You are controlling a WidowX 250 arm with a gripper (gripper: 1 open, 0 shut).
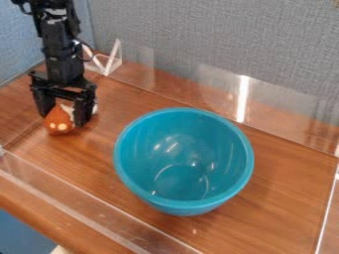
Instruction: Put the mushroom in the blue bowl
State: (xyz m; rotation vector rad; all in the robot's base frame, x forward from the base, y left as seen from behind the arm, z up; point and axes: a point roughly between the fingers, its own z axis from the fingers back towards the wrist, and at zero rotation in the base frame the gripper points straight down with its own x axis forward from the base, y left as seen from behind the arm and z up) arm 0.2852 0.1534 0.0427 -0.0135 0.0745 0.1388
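Note:
The mushroom lies on the wooden table at the left, its orange-red cap showing between the black fingers. My gripper hangs straight down over it, open, with one finger on each side of the mushroom and the stem mostly hidden behind them. The blue bowl stands upright to the right of the gripper, with nothing inside it.
A clear plastic wall runs along the back of the wooden table, and a low clear rim borders the front and left. A grey textured wall rises behind.

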